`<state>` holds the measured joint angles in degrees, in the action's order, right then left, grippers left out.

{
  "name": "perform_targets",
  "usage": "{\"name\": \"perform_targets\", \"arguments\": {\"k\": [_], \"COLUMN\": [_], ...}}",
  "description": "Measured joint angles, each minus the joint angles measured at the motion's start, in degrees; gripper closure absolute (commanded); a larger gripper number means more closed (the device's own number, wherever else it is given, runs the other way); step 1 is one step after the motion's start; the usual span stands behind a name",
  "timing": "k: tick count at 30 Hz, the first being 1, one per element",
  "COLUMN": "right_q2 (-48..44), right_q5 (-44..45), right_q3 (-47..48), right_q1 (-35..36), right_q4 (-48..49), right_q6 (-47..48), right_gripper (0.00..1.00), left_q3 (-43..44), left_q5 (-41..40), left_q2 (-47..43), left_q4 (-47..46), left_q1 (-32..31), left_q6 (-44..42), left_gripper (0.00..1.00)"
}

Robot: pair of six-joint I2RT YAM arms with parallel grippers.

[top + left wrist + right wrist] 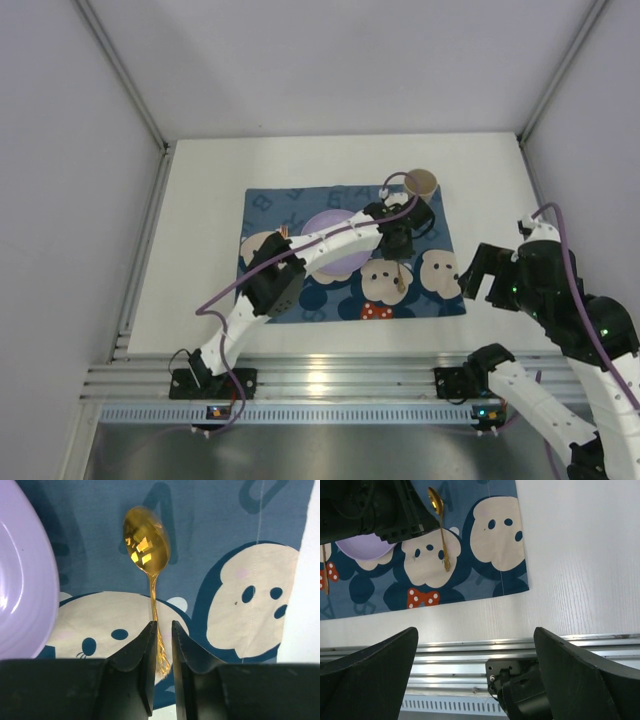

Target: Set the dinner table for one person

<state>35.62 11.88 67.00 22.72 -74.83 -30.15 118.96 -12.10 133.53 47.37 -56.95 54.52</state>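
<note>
Top external view, with wrist insets; items run from largest to smallest.
- The dinner table (200,190) is filling the floor of the view, its ribbed rail (330,385) running along the near edge where both arms are bolted.
- A blue bear-print placemat (268,205) is lying mid-table, nearer the rail, probably marking the one diner's place.
- The left arm (300,255) is reaching across the placemat and hiding much of the lilac plate (325,222) at its centre.
- The right gripper (475,632) is hanging spread wide and empty over the table's near right corner, apparently keeping clear.
- A brown cup (421,182) is standing at the placemat's far right corner.
- The left gripper (163,626) is straddling the handle of the gold spoon (147,545), jaws almost together. Whether they are pinching it cannot be told.
- The spoon is lying right of the plate, bowl pointing toward the far edge.
</note>
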Motion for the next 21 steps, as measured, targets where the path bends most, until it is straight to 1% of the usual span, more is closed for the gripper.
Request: {"name": "perform_targets", "arguments": {"k": [1, 3, 8, 11, 14, 16, 18, 19, 20, 21], "right_q2": [-0.20, -0.46, -2.05, -3.06, -4.57, -5.68, -6.56, -6.82, -6.75, -6.45], "right_q5": [-0.20, -0.33, -1.29, -3.13, -7.37, -11.37, -16.00, -18.32, -20.06, -22.23], "right_q3": [0.00, -0.13, -0.26, -0.66, -2.43, -3.78, -5.66, -7.23, -8.66, -10.56], "right_q1": [0.00, 0.00, 0.00, 0.00, 0.00, 0.00, 0.00, 0.00, 0.00, 0.00], "right_q4": [-0.28, -0.44, -1.16, -0.52, 2.38, 5.68, 10.01, 12.76, 14.71, 16.94], "right_q6": [0.00, -0.02, -0.20, -0.46, -0.46, -0.46, -0.57, -0.92, -1.16, -1.46], "right_gripper": [0.00, 0.00, 0.00, 0.00, 0.00, 0.00, 0.00, 0.00, 0.00, 0.00], "left_q3": [0.04, 0.09, 0.28, 0.26, -1.62, -5.51, -12.52, -16.06, -19.43, -23.65], "left_q5": [-0.26, -0.83, -1.97, -3.48, -6.14, -8.52, -12.17, -13.90, -15.93, -18.47], "left_q2": [0.11, 0.13, -0.22, -2.29, -8.37, -15.93, -27.04, -32.57, -37.59, -43.95], "left_q4": [0.26, 1.16, 2.47, 4.74, 6.69, 7.56, 8.07, 8.68, 8.98, 9.62], "left_q1": [0.00, 0.07, 0.04, -0.02, -0.20, -0.28, -0.44, -0.48, -0.55, -0.57], "left_q6": [0.17, 0.74, 1.25, 1.36, 1.27, 0.96, 0.17, -0.48, -0.92, -1.77], "left_gripper": [0.70, 0.69, 0.70, 0.69, 0.69, 0.67, 0.63, 0.58, 0.41, 0.12]}}
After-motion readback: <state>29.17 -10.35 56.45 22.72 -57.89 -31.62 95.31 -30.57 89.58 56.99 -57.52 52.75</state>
